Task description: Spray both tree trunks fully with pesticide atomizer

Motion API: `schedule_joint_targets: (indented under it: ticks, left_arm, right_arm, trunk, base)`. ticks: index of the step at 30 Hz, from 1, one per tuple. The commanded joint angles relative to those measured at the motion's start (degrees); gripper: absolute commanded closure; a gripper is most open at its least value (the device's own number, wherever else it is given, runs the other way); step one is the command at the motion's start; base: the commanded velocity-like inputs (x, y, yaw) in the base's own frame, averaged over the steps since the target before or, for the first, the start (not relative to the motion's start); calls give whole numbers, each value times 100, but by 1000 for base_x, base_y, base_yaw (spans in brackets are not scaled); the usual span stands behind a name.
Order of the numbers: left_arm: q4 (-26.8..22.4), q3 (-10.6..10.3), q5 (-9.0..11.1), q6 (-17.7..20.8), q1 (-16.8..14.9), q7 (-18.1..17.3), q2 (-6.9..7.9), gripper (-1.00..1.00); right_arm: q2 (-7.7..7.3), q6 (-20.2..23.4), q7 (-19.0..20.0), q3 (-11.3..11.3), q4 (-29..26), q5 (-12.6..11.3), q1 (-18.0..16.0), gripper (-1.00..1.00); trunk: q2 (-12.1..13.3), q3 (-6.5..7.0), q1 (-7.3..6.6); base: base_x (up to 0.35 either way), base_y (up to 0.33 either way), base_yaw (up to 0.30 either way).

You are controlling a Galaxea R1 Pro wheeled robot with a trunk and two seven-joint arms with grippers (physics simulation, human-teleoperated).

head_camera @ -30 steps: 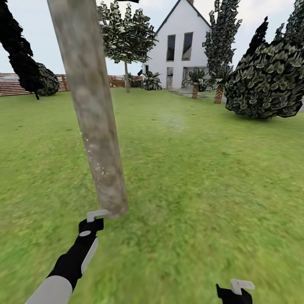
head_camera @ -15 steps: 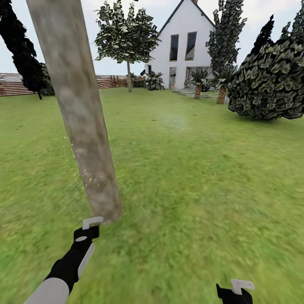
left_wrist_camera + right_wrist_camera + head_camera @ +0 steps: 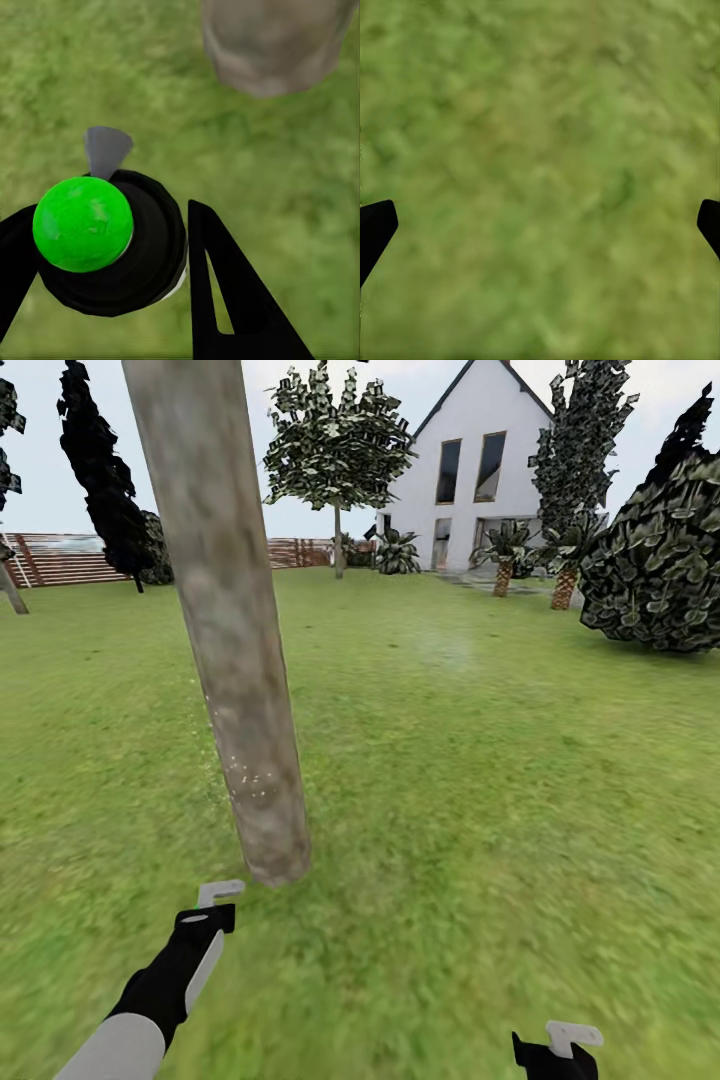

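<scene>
Pesticide atomizer (image 3: 105, 240) sits pinched between the left gripper (image 3: 112, 262) fingers, near the tree trunk (image 3: 225, 620) base. From the head, only its green top peeks out. Right gripper (image 3: 540, 225) jaws are spread over grass (image 3: 540, 112).

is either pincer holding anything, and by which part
The left pincer grips the spray bottle around its dark round body, one finger on each side. The right pincer is open over grass, holding nothing.

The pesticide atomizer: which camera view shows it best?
The left wrist view: the pesticide atomizer is large there, dark with its green spot, between the left pincer fingers. The head view gives a small green glimpse at that pincer; the right wrist view looks at grass.
</scene>
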Motion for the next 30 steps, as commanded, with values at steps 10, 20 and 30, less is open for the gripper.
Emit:
schedule_joint_targets:
  ticks: [10,20,30]
  left_arm:
    - [-4,-67,7,-16,13,-11,-31,100]
    - [-4,-80,2,-16,13,-9,-57,100]
    - [-12,-52,6,-54,10,-4,-58,100]
  right_arm:
    - [-6,-4,-28,0,0,0,0,-100]
    - [1,-4,-31,2,0,0,0,-100]
    - [1,-4,-28,2,0,0,0,-100]
  trunk:
    - [0,0,0]
    - [0,0,0]
    - [0,0,0]
  base:
    - [74,-163,1]
    - [107,-253,207]
    - [26,-265,13]
